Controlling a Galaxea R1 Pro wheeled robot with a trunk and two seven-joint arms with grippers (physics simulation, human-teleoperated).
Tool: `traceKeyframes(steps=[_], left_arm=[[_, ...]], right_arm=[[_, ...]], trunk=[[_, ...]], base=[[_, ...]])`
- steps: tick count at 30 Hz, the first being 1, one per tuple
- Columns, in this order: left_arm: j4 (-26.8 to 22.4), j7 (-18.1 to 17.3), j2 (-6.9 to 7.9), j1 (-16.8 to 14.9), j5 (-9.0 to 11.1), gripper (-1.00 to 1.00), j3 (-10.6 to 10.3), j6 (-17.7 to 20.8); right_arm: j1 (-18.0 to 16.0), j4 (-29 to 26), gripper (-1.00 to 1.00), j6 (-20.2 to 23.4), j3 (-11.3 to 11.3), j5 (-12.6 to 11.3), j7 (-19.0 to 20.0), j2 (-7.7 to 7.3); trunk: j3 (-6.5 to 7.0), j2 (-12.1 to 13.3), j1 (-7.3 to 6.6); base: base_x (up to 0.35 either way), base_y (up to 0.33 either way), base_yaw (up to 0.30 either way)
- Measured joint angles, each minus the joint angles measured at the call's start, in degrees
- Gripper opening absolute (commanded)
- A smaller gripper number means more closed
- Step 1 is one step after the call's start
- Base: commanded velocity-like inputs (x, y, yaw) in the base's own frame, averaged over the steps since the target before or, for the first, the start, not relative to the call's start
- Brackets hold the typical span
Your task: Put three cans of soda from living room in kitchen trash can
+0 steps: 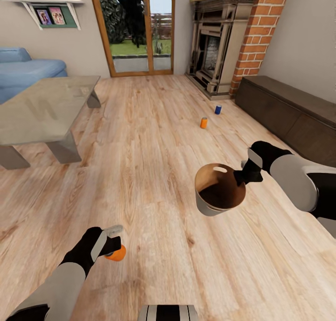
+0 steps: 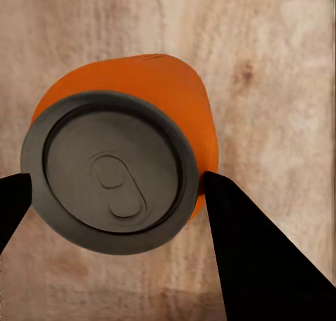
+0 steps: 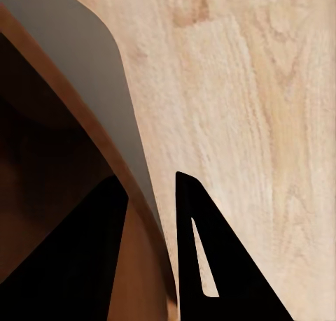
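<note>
Gripping an orange can (image 2: 133,146), the left gripper (image 2: 115,195) hung above the floor (image 1: 154,125) while the right gripper (image 3: 150,223) pinched the bucket's rim (image 3: 105,97).

A glass-topped low table (image 1: 44,107) on grey legs fills the left of the frame, with a blue sofa (image 1: 25,71) behind it at the upper left. Above the sofa, a wall shelf (image 1: 51,10) carries two framed pictures. At top centre, a wood-framed glass door (image 1: 134,29) looks onto garden greenery. A red-brick fireplace (image 1: 233,36) rises at upper right, beside a long dark low cabinet (image 1: 289,111) along the right wall.
</note>
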Motion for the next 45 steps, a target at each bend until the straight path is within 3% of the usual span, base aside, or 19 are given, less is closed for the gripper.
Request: traceKeyframes(steps=[3,7,8,10,14,16,18,21,23,25,27,28,30,31,32,34,37,42,45], left_arm=[[-0.7,0.0,0.15,0.0,0.0,-1.00,-1.0,0.2],[-2.7,-1.1,0.53,0.0,0.2,-1.00,-4.2,2.9],[-4.0,-4.4,0.72,0.0,0.8,-1.00,-6.6,4.7],[-5.2,-7.1,1.21,-0.1,0.0,-1.00,-8.2,5.8],[-10.0,-12.3,4.03,-0.7,-0.2,-1.00,-11.4,9.5],[-17.1,-17.3,7.24,-1.7,-0.1,-1.00,-15.3,14.6],[-20.3,-20.9,8.90,-3.2,-0.2,-1.00,-17.3,16.6],[-22.5,-25.9,11.22,-7.0,-0.1,-1.00,-21.3,16.6],[-22.7,-28.4,12.20,-8.5,-0.2,-1.00,-22.9,16.6],[-22.8,-34.0,13.80,-11.4,0.0,-1.00,-24.9,16.6],[-22.3,-42.3,15.63,-15.9,0.4,-1.00,-28.4,16.6],[-22.2,-44.4,15.98,-17.0,0.1,-1.00,-29.5,16.6],[-21.9,-52.5,16.82,-21.0,0.6,-1.00,-33.7,16.6],[-21.9,-54.6,16.92,-21.9,0.1,-1.00,-34.6,16.6],[-21.8,-60.2,16.90,-23.9,0.4,-1.00,-36.3,16.6],[-21.9,-63.4,16.85,-25.3,-0.2,-1.00,-37.1,16.6],[-22.3,-71.3,16.70,-28.3,0.3,-1.00,-37.8,16.6],[-22.1,-78.0,16.95,-31.4,0.2,-1.00,-38.0,16.6],[-21.9,-80.4,16.79,-32.5,0.1,-1.00,-38.0,16.6]], right_arm=[[0.1,0.0,-1.00,0.0,0.2,0.1,0.0,0.02],[0.3,0.0,-1.00,0.0,0.3,0.4,0.0,-0.05],[0.4,0.0,-1.00,0.0,0.1,0.2,0.0,-0.18],[0.5,0.0,-1.00,0.0,-0.1,0.1,0.1,-0.23],[1.5,0.1,-1.00,0.0,-0.1,0.0,0.1,0.03],[2.7,0.3,-1.00,0.0,-0.2,-0.3,0.1,0.15],[3.9,-0.1,-1.00,-0.1,-0.7,0.1,0.1,0.18],[6.3,0.3,-1.00,0.0,-0.2,-0.3,0.1,0.31],[6.9,0.0,-1.00,0.0,0.1,0.4,0.3,0.44],[7.8,0.2,-1.00,-0.1,1.0,0.7,2.0,0.93],[8.8,0.2,-1.00,-0.1,0.9,0.3,4.8,1.40],[9.0,0.0,-1.00,0.0,0.0,-0.3,5.3,1.54],[9.4,0.0,-1.00,0.0,-0.5,-0.9,6.3,2.49],[9.4,-0.1,-1.00,0.0,-0.8,-0.9,6.4,2.74],[9.7,-0.1,-1.00,0.0,-0.5,-0.6,6.7,3.27],[9.9,-0.2,-1.00,-0.1,0.1,0.1,6.8,3.60],[10.3,-0.1,-1.00,-0.2,2.0,1.8,6.9,5.47],[11.2,-0.2,-1.00,0.0,-0.5,-0.4,6.8,8.41],[11.6,-0.2,-1.00,0.0,0.0,0.0,6.4,10.31]], trunk=[[0.54,1.2,-0.65],[1.26,2.8,-1.53],[1.44,3.2,-1.75],[1.80,4.0,-2.18],[2.52,5.6,-3.06],[2.88,6.4,-3.50],[3.24,7.2,-3.94],[3.77,8.4,-4.60],[4.13,9.2,-5.04],[4.49,10.0,-5.48],[4.85,10.8,-5.92],[5.03,11.2,-6.14],[5.39,12.0,-6.58],[5.57,12.4,-6.80],[5.75,12.8,-7.02],[6.11,13.6,-7.46],[6.65,14.8,-8.12],[7.54,16.8,-9.22],[8.08,18.0,-9.87]], base=[[0.000,0.000,0.000],[0.000,0.000,0.000],[0.000,0.000,0.000],[0.000,0.000,0.000],[0.000,0.000,0.000],[0.000,0.000,0.000],[0.000,0.000,0.000],[0.000,0.000,0.000],[0.000,0.000,0.000],[0.000,0.000,0.000],[0.000,0.000,0.000],[0.000,0.000,0.000],[0.000,0.000,0.000],[0.000,0.000,0.000],[0.000,0.000,0.000],[0.000,0.000,0.000],[0.000,0.000,0.000],[0.000,0.000,0.000],[0.000,0.000,0.000]])
